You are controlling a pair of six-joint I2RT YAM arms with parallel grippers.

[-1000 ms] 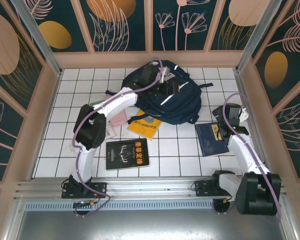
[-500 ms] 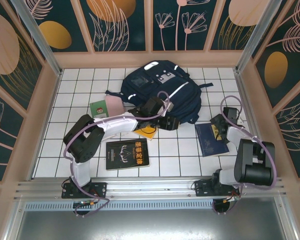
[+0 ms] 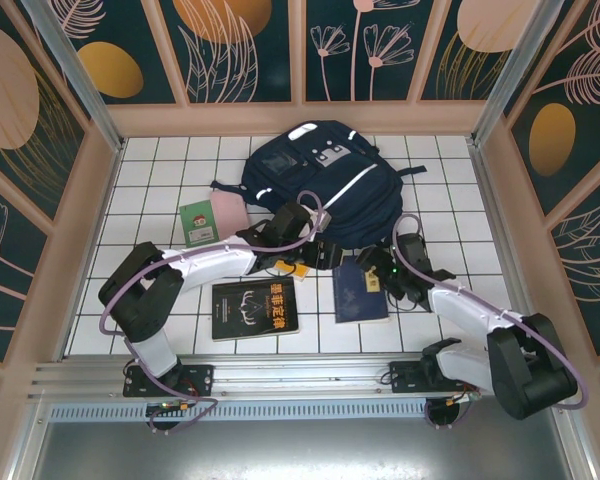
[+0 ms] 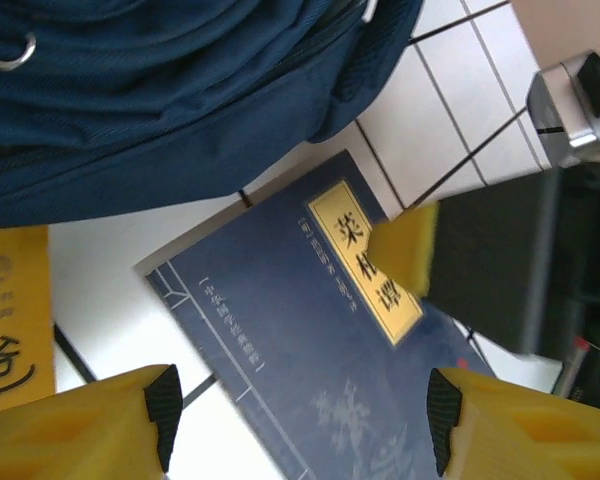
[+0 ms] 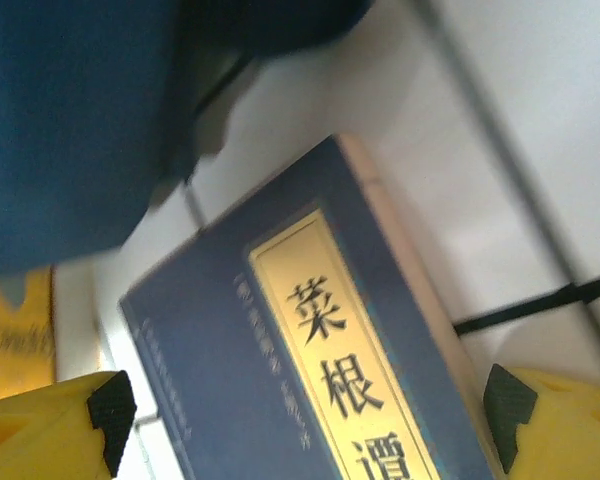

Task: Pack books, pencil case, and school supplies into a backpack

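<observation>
The navy backpack (image 3: pixel 325 180) lies at the back centre, its dark fabric (image 4: pixel 160 90) close above my left gripper. A blue book with a yellow title label (image 3: pixel 360 295) lies flat in front of it. My left gripper (image 3: pixel 330 252) hovers open over that book (image 4: pixel 310 350). My right gripper (image 3: pixel 378 273) is open over the book's right side (image 5: pixel 310 360), and one of its yellow fingers (image 4: pixel 405 250) rests by the label. A black book (image 3: pixel 254 308) lies to the left. An orange book (image 3: pixel 286 266) is mostly hidden under my left arm. A small green book (image 3: pixel 194 220) lies at far left.
A pink flat item (image 3: pixel 227 212) sits beside the green book. Wooden walls (image 3: pixel 90 210) close in the tiled table on three sides. Bare tiles (image 3: pixel 450 215) lie right of the backpack.
The blue book has slid left from the right side to the centre, along with my right gripper. My left gripper has come down off the backpack to hover over the blue book in front of it.
</observation>
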